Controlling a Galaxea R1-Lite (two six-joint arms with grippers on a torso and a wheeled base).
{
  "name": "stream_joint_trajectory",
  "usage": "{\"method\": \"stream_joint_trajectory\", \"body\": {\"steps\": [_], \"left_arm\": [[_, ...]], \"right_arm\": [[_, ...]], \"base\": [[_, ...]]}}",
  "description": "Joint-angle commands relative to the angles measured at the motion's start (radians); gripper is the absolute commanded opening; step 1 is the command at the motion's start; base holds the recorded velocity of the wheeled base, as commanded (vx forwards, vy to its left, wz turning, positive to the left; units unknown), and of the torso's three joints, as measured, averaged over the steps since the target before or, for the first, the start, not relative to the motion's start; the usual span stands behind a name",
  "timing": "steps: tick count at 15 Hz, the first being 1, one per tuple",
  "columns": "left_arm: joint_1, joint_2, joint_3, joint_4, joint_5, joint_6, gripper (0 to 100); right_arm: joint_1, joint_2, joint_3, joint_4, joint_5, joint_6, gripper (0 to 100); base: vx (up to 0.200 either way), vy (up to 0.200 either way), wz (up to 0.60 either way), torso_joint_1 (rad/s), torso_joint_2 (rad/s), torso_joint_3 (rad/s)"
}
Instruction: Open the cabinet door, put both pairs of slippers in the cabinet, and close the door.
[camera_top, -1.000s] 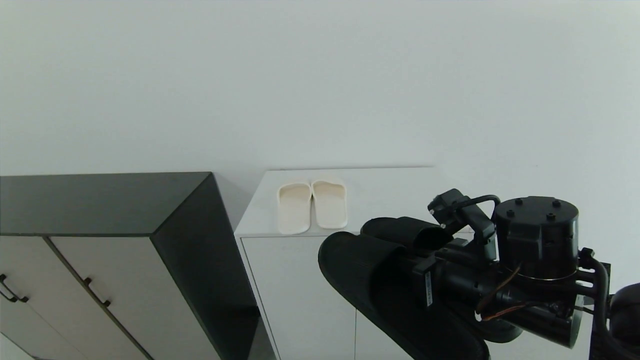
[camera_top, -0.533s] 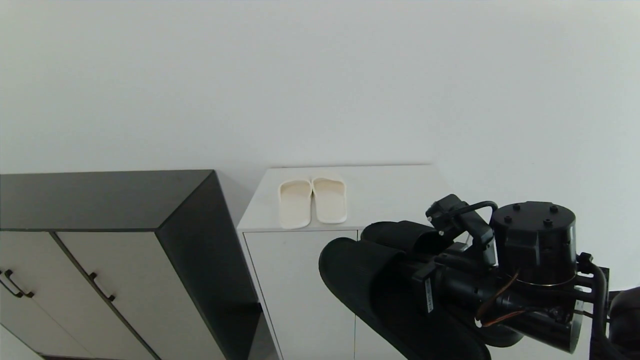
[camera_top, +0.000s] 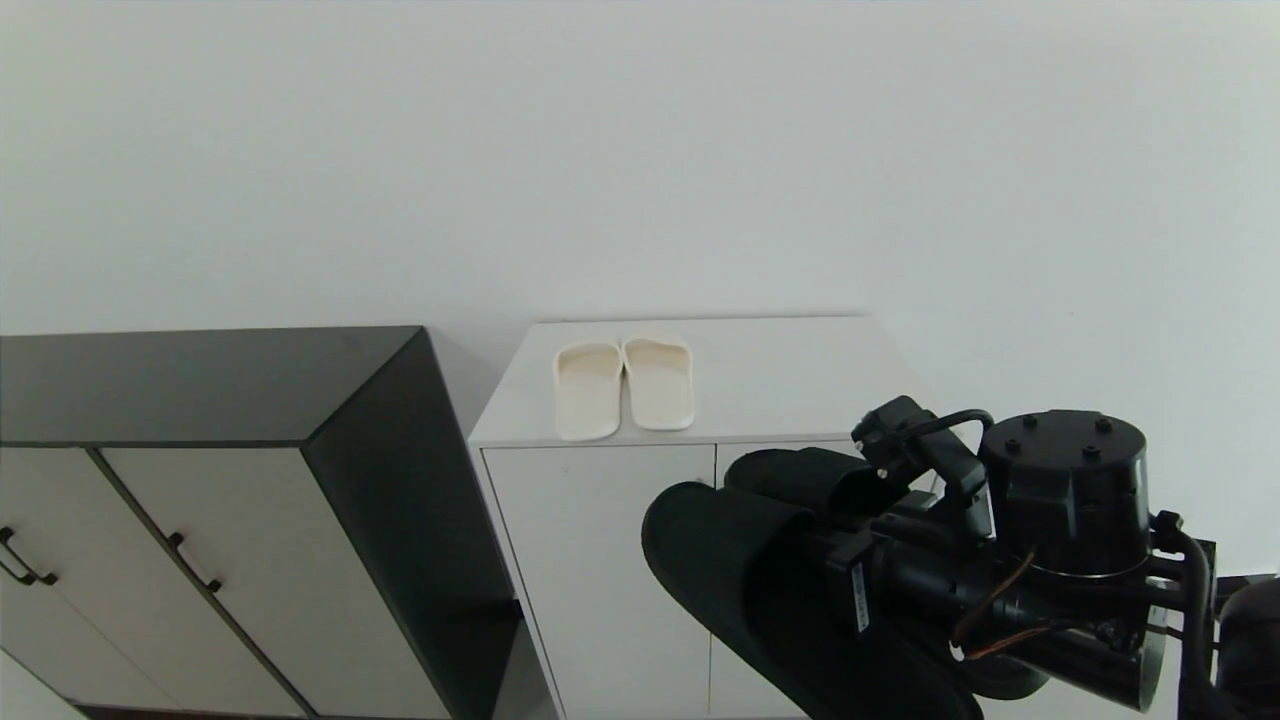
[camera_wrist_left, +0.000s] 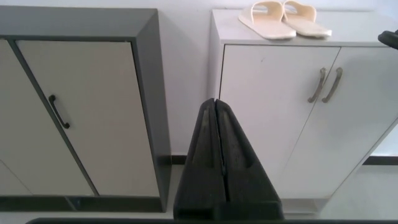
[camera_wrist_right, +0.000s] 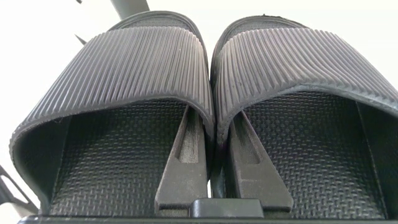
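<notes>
Two black slippers (camera_top: 760, 570) are in my right gripper (camera_wrist_right: 213, 121). One finger is inside each shoe, and they squeeze the two inner sides tight together. My left gripper (camera_wrist_left: 215, 106) is pressed closed with nothing in it. The white cabinet (camera_top: 595, 570) stands in front of both grippers, and its doors (camera_wrist_left: 273, 106) are shut. The cream slippers (camera_top: 623, 385) lie side by side on its top, beyond and above my right gripper. I think the job has hardly begun. No door is open and no shoe is inside. I must open a door, put both pairs in, then shut it.
</notes>
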Motion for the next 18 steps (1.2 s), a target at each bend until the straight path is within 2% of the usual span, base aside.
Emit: {"method": "stream_joint_trajectory", "body": {"steps": [1,4,5,18], "left_arm": [[0.000,0.000,0.000,0.000,0.000,-0.001,0],[0.000,0.000,0.000,0.000,-0.004,-0.004,0],[0.000,0.000,0.000,0.000,-0.006,-0.004,100],[0.000,0.000,0.000,0.000,-0.020,-0.001,100]], "right_arm": [[0.006,-0.001,0.002,-0.001,-0.001,0.000,0],[0.008,0.001,0.004,-0.001,0.001,0.000,0],[0.008,0.001,0.004,-0.001,0.001,0.000,0],[0.032,-0.004,0.033,-0.001,0.001,-0.024,0]], "base": [[0.000,0.000,0.00,-0.178,0.40,0.222],[0.000,0.000,0.00,-0.201,0.48,0.269],[0.000,0.000,0.00,-0.237,0.54,0.310],[0.000,0.000,0.00,-0.201,0.52,0.314]]}}
